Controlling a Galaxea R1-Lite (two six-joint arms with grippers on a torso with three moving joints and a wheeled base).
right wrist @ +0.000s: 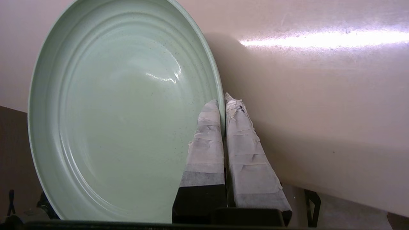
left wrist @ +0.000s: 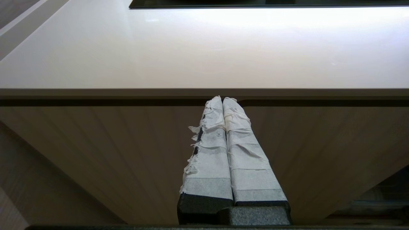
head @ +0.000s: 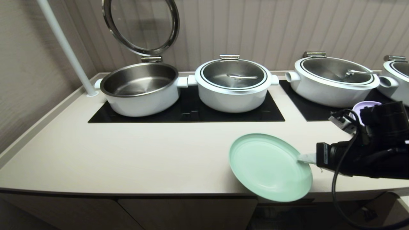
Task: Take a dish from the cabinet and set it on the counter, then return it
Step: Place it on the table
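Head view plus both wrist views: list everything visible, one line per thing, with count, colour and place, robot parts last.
dish: one, mint green, over the counter's front edge, rim pinched by the right gripper.
counter: one, cream-beige, across the view.
cooktop panels: two, glossy black, inset at the counter's back.
pots: four, white with steel, on the panels; the leftmost's lid is up.
lilac plate: one, partly hidden behind the right arm.
pole: one, white, back left corner.
cabinet doors: beige, below the counter.
right gripper: shut on the dish's rim.
left gripper: shut, empty, in front of the cabinet below the counter edge.
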